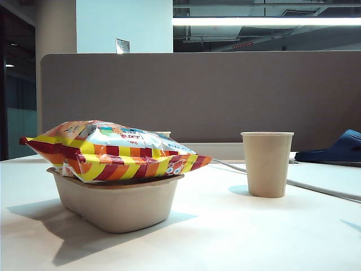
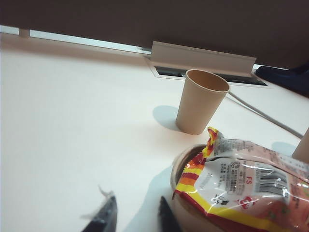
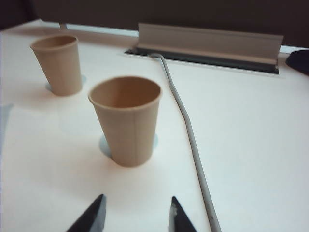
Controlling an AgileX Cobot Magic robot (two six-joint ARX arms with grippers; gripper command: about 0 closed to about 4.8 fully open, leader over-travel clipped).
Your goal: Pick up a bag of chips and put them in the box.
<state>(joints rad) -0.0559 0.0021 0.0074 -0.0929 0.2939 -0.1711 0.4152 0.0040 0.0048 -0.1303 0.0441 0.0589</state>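
1. On the white worktop (image 1: 271, 237): bag of chips (image 1: 113, 149) lying across the box (image 1: 121, 206), resting on its rim, striped ends overhanging both sides. Too wide to drop inside.
2. Seen from the left wrist view: bag of chips (image 2: 251, 186) printed-panel up, barcode showing, box (image 2: 186, 162) peeking out under one striped corner.
3. Around them: one tan paper cup (image 1: 267, 164) standing upright to the right of the box in the exterior view, well apart from it. Same cup (image 3: 127, 120) close ahead in the right wrist view, open mouth up.
4. A second cup (image 2: 200, 100) upright just beyond the bag in the left wrist view; also visible (image 3: 58, 63) further back in the right wrist view.
5. Grey cable (image 3: 190, 135) running across the worktop beside the near cup, out of a lidded cable slot (image 3: 207, 46) by the dark partition (image 1: 197, 96).
6. Dark blue slipper-like item (image 1: 335, 149) at the far right edge.
7. Left gripper (image 2: 135, 220) low over bare worktop just beside the box, fingers apart, nothing between them, touching nothing visible. A whitish wisp clinging to one fingertip.
8. Right gripper (image 3: 136, 217) facing the near cup, fingers spread, empty, short of the cup.
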